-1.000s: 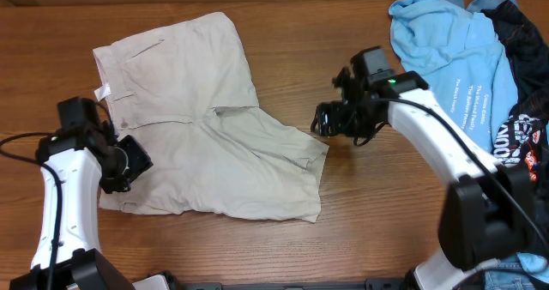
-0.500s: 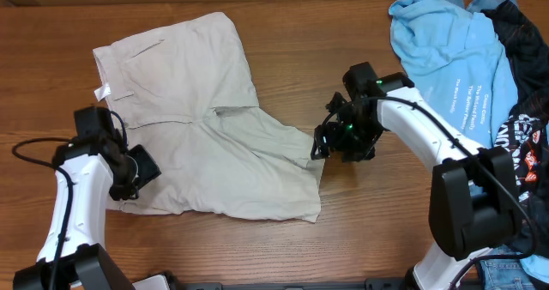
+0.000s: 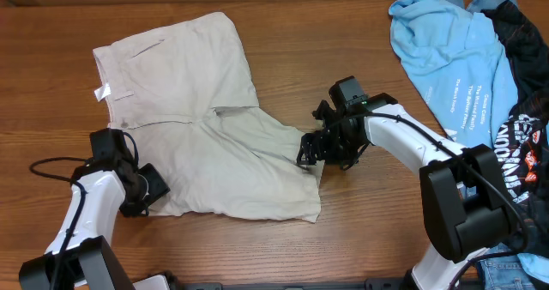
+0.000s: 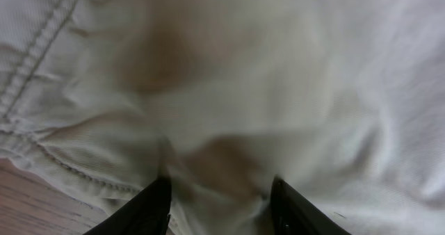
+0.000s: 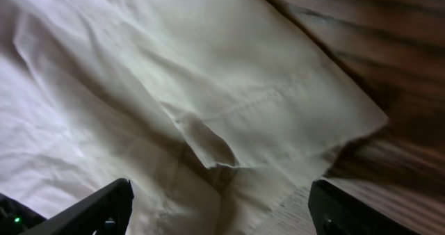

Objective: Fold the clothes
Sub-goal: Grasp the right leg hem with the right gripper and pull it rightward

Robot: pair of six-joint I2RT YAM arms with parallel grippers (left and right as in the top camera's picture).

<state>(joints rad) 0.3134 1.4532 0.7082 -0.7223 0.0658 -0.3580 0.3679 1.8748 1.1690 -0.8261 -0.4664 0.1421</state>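
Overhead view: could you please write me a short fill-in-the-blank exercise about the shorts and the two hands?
1. The beige shorts lie spread on a ____ table.
2. The right hand is ____, not shut, over the hem of the shorts.
3. The T-shirt beyond the right hand is light ____.
4. The left hand points down at the ____.

Missing words: wooden; open; blue; shorts.

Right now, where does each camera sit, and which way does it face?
Overhead: fixed above the table, looking straight down at the beige shorts; left arm and right arm show.
Left wrist: on the left arm, facing down onto the shorts' seam; its fingers show.
Right wrist: on the right arm, facing the shorts' leg hem; its fingers show.
Shared: all see the shorts.
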